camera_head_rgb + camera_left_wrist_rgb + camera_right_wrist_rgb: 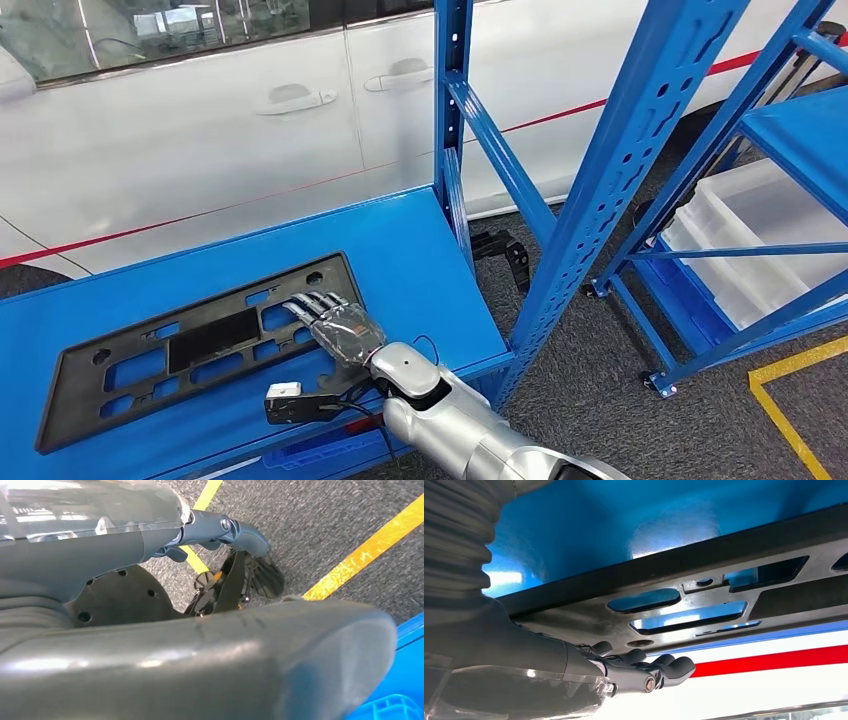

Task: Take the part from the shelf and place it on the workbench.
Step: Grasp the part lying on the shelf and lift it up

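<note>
Where it lies flat, the slotted black plastic part [190, 350] is beneath the right hand [345, 330].

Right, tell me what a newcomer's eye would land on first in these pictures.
First, the long black plastic part, full of cut-outs, lying flat on the bright blue shelf, with the right robot hand hovering over its near right end, fingers spread above it. Behind the shelf stands a white car with a red stripe, and to the right a second blue rack holds clear plastic bins.
</note>
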You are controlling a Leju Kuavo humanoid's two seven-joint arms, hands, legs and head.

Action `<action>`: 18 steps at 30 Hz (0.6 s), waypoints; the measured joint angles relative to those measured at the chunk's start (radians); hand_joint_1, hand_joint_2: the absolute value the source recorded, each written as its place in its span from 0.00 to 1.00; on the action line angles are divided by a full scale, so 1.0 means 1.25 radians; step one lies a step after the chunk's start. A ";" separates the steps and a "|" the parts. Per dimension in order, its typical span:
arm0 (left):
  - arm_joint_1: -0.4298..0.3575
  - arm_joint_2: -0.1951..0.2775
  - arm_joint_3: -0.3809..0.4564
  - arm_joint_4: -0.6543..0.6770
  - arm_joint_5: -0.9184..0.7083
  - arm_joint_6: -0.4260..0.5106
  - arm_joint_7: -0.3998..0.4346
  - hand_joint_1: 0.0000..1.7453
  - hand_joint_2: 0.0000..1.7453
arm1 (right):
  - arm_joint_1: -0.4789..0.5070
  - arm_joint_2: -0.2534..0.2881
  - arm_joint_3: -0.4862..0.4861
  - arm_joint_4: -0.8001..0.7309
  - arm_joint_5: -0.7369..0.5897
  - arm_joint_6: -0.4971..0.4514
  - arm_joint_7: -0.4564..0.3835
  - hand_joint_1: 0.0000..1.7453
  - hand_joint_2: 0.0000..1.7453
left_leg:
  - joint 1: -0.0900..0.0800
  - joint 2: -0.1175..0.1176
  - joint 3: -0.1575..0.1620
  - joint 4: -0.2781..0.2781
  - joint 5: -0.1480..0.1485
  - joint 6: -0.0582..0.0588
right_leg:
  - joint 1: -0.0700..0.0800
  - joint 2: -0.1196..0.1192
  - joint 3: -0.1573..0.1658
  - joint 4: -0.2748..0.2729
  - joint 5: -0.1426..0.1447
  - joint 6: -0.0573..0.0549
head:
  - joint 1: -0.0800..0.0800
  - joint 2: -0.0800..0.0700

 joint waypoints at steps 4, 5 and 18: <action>0.000 0.000 0.000 0.000 -0.006 0.002 0.001 0.00 0.00 | 0.006 -0.003 -0.006 0.000 -0.001 0.002 -0.007 0.00 0.25 | -0.001 0.000 0.000 0.001 -0.001 -0.003 | 0.000 0.000 0.003 0.000 0.000 0.000 | 0.000 0.000; 0.000 0.000 -0.001 0.000 -0.008 0.002 0.001 0.00 0.00 | 0.008 -0.003 -0.007 0.000 -0.001 0.003 -0.007 0.00 0.50 | -0.001 0.000 0.000 0.001 -0.001 -0.003 | 0.000 0.000 0.003 -0.001 0.000 0.001 | 0.000 0.000; 0.000 0.000 -0.014 0.000 -0.017 0.013 0.008 0.00 0.00 | 0.015 -0.003 -0.019 -0.011 -0.011 0.013 -0.012 0.00 1.00 | -0.003 0.000 0.003 0.004 -0.002 -0.002 | -0.003 0.000 0.009 -0.006 0.002 0.004 | 0.000 0.000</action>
